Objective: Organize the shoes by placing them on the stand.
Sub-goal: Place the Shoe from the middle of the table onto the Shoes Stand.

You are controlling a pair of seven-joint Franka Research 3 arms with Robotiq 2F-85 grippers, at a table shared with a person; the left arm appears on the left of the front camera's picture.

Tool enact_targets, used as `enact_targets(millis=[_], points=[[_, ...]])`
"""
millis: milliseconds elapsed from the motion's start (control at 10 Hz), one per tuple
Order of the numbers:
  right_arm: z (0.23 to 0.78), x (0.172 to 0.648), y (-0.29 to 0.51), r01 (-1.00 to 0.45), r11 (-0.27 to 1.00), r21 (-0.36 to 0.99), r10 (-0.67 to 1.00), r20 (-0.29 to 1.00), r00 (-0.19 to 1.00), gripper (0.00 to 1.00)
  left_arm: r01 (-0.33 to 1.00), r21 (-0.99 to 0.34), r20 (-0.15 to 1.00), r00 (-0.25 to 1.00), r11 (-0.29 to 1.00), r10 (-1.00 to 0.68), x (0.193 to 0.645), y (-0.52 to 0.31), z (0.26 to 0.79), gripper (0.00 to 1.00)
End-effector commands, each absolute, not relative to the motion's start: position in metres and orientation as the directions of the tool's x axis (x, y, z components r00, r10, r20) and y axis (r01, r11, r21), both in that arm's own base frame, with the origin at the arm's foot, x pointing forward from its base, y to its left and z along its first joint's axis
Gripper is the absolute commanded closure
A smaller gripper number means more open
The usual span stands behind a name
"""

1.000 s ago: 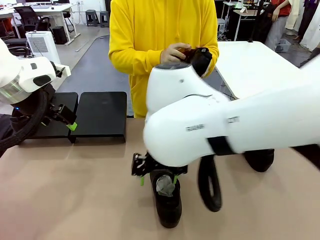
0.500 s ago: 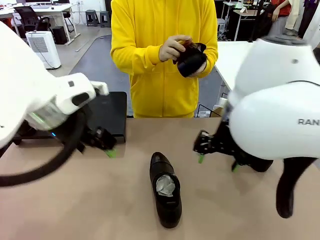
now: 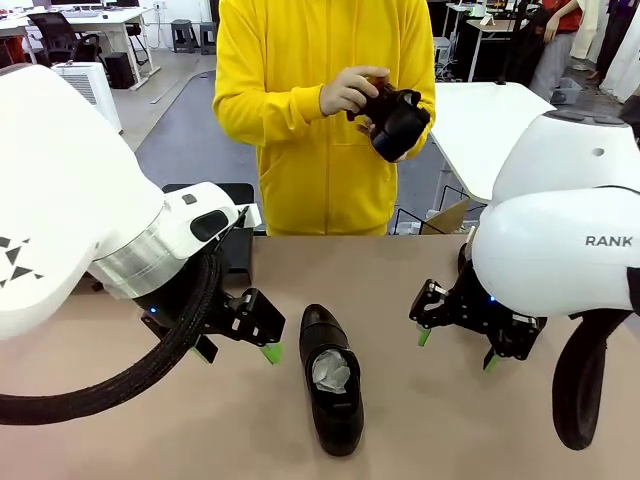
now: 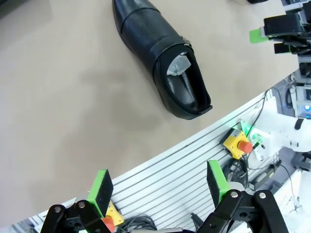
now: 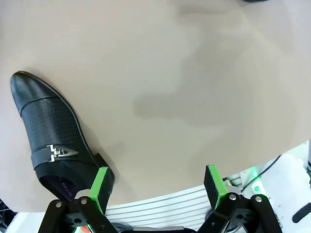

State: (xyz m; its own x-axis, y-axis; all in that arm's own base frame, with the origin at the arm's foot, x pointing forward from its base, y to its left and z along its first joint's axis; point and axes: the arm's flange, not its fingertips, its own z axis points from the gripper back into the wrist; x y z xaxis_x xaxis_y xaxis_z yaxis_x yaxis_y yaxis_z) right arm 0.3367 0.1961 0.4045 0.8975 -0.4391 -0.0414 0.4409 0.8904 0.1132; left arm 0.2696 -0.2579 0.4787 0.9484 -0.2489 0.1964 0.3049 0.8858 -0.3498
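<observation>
One black glossy shoe (image 3: 332, 385) with white paper inside lies on the tan table, toe pointing at the person. My left gripper (image 3: 240, 345) hangs open just left of it, and my right gripper (image 3: 456, 348) hangs open to its right; neither touches it. The left wrist view has this shoe (image 4: 163, 60) well above the open left gripper (image 4: 159, 184). A buckled black shoe (image 5: 48, 131) lies beside one green pad of the open right gripper (image 5: 156, 187). The person in yellow holds another shoe (image 3: 398, 122) in both hands at chest height. The black stand (image 3: 240, 262) is mostly hidden behind my left arm.
The tan table (image 3: 400, 440) has bare room around the shoe. Its near edge with a slatted rail (image 4: 184, 160) and a yellow-and-red stop button (image 4: 238, 144) is close below the grippers. A white table (image 3: 490, 120) stands behind on the right.
My left arm swung from the stand towards the middle, ending beside the shoe. My right arm moved right from over the shoe. The person turned the held shoe in their hands.
</observation>
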Motion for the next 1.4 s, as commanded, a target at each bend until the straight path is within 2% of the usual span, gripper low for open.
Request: enact_targets(millis=[0,100,400,600,900,1300], points=[[0.415,0.336,0.197,0.418,0.900,0.124,-0.421,-0.003,0.907,0.00,0.306,-0.354,0.199,0.948,0.884,-0.248,0.270,-0.258,0.480,0.00],[0.415,0.336,0.197,0.418,0.900,0.124,-0.421,-0.003,0.907,0.00,0.293,-0.323,0.193,0.951,0.900,-0.241,0.263,-0.268,0.473,0.00],[0.415,0.336,0.197,0.418,0.900,0.124,-0.421,-0.003,0.907,0.00,0.196,-0.371,0.155,0.977,0.908,-0.147,0.249,-0.338,0.424,0.00],[0.415,0.336,0.197,0.418,0.900,0.124,-0.421,-0.003,0.907,0.00,0.155,-0.388,0.144,0.984,0.909,-0.106,0.247,-0.357,0.411,0.00],[0.415,0.336,0.197,0.418,0.900,0.124,-0.421,-0.003,0.907,0.00,0.154,-0.256,0.183,0.977,0.954,-0.108,0.261,-0.370,0.394,0.00],[0.415,0.336,0.197,0.418,0.900,0.124,-0.421,-0.003,0.907,0.00,-0.012,-0.262,0.143,0.988,0.965,0.051,0.284,-0.364,0.389,0.00]])
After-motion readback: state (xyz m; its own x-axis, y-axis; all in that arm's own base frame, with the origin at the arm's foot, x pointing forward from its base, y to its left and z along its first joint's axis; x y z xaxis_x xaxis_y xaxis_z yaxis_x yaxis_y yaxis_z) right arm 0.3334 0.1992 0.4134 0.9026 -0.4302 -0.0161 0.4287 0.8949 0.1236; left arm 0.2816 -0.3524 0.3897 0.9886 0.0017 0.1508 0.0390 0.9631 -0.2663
